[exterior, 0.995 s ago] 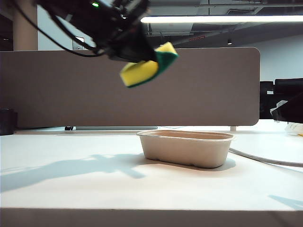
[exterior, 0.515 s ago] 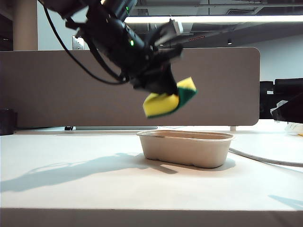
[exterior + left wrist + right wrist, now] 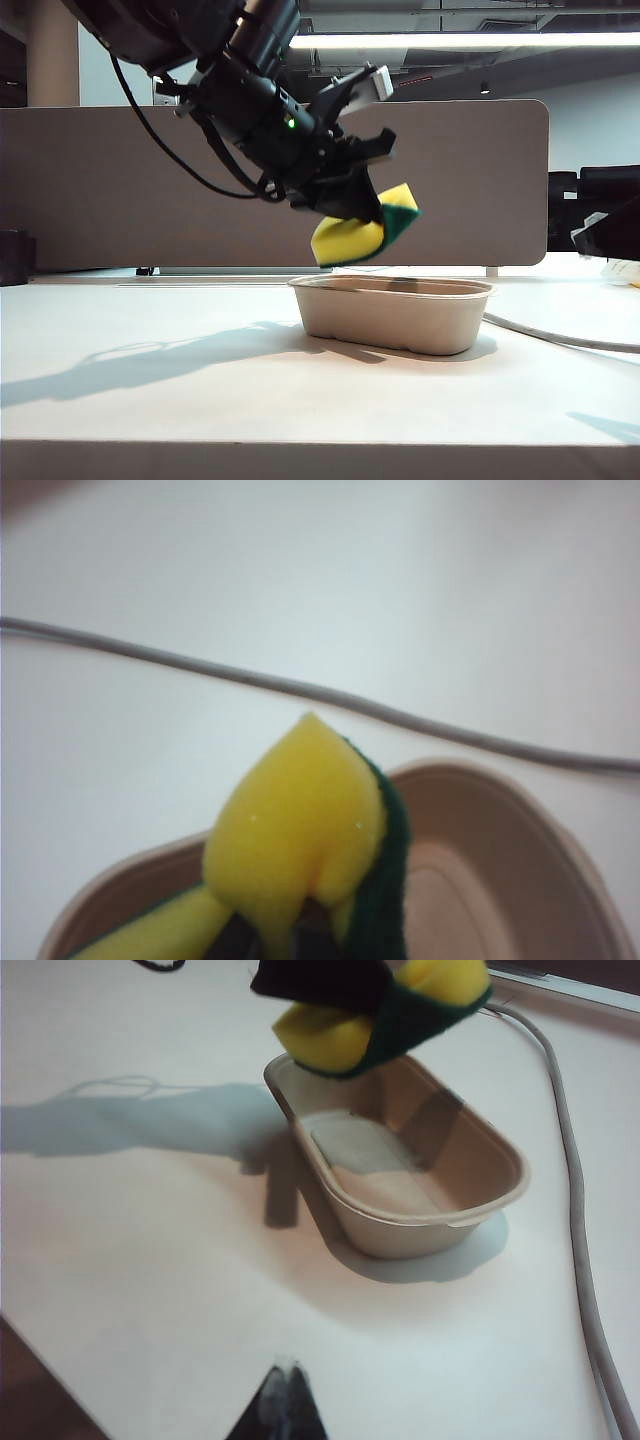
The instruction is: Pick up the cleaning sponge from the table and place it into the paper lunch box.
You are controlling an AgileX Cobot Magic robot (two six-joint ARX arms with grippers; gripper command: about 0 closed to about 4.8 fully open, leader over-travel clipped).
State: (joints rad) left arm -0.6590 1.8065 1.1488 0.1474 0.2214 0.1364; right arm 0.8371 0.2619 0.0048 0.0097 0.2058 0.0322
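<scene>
Half the job looks done from where I stand. On the table (image 3: 150, 400) sits the paper lunch box (image 3: 395, 315), with nothing in it yet. Above the box's left end hangs the left gripper (image 3: 362, 215), clenched on the cleaning sponge (image 3: 362, 232), which is squeezed into a fold and clear of the rim. What's left, I'd judge, is lowering it and letting go. A grey cable (image 3: 572, 1200) lies beyond the box. The right gripper (image 3: 282, 1390), well back from the box, has its tips together, holding nothing.
</scene>
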